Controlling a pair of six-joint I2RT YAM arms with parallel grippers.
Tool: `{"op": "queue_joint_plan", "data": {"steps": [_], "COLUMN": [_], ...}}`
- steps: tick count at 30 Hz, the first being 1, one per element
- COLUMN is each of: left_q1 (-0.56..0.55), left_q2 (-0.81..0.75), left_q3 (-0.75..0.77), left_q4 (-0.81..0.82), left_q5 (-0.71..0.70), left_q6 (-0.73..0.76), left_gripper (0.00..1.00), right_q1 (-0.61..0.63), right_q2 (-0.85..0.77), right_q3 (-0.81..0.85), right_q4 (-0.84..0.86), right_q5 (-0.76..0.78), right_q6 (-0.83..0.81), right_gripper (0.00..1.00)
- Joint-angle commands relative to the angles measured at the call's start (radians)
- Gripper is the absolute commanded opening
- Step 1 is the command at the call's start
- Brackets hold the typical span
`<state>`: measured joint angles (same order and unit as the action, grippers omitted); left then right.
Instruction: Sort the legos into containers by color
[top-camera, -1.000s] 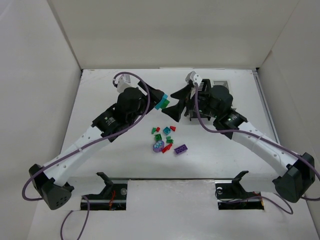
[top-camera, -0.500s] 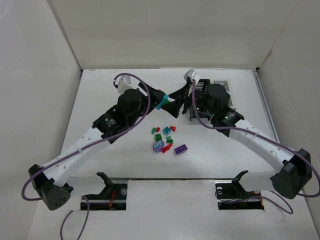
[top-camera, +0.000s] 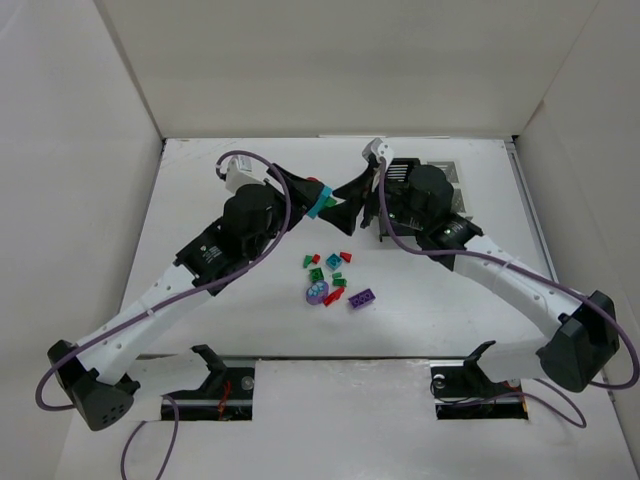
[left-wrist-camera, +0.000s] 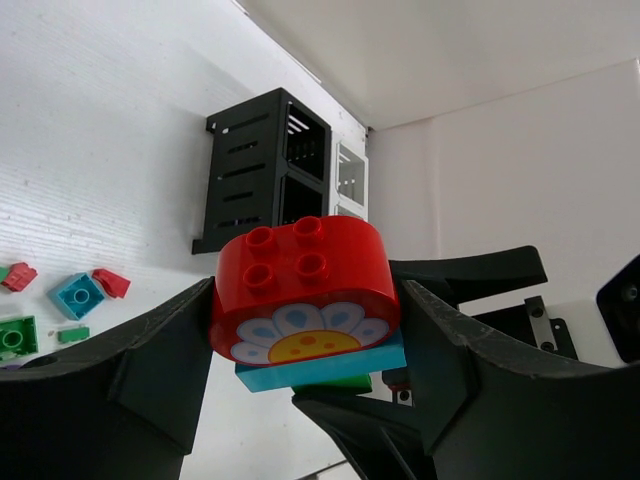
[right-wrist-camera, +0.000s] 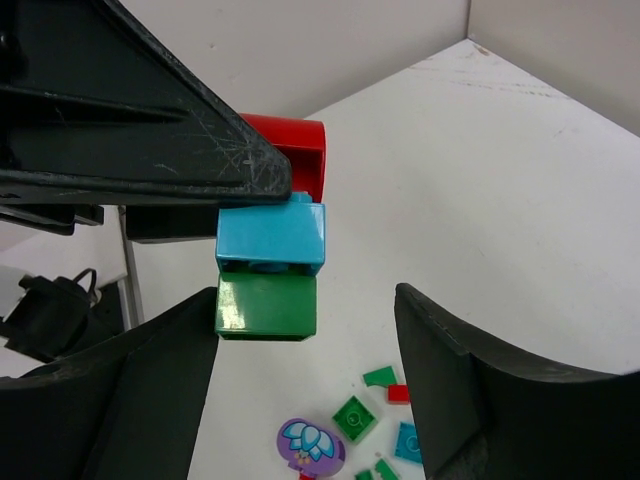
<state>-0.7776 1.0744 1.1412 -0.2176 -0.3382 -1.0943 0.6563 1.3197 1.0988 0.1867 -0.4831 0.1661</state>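
Observation:
My left gripper (left-wrist-camera: 305, 335) is shut on a stack of legos held above the table: a red rounded brick (left-wrist-camera: 300, 270) with a flower face, a teal brick (right-wrist-camera: 270, 235) under it and a green brick (right-wrist-camera: 266, 306) at the bottom. My right gripper (right-wrist-camera: 305, 300) is open around the green brick; one finger is next to it and a gap shows at the other. From above, the stack (top-camera: 321, 203) sits between both grippers at mid-table. The containers, a black bin (left-wrist-camera: 265, 160) joined to a white bin (left-wrist-camera: 352, 175), stand behind; the right arm hides most of them from above.
Several loose legos lie in a cluster (top-camera: 333, 272) in front of the grippers, with a purple round piece (top-camera: 317, 293) and a purple brick (top-camera: 362, 297). Enclosure walls stand at the left, right and back of the table.
The right gripper has moved left up to the held stack and its jaws have narrowed around the green brick. The left arm has shifted slightly to the front and left, still holding the stack.

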Motion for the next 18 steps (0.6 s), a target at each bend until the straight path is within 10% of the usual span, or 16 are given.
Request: {"op": "queue_joint_plan", "data": {"steps": [1,18], "left_q1": [-0.003,-0.003], "left_q2": [-0.037,0.004], "left_q3": [-0.005,-0.003], "left_q4": [0.066,0.066], "left_q5": [-0.019,-0.071], "left_q6": [-0.012,-0.003], "left_gripper": [0.30,0.30], "right_q1": [0.009,0.009], "right_q2": [0.007,-0.036], "right_q3": [0.056,0.029], "right_q4": [0.040,0.027], "right_q5": [-0.035,-0.109], "right_q6": [0.007,-0.003], "right_gripper": [0.74,0.28]}}
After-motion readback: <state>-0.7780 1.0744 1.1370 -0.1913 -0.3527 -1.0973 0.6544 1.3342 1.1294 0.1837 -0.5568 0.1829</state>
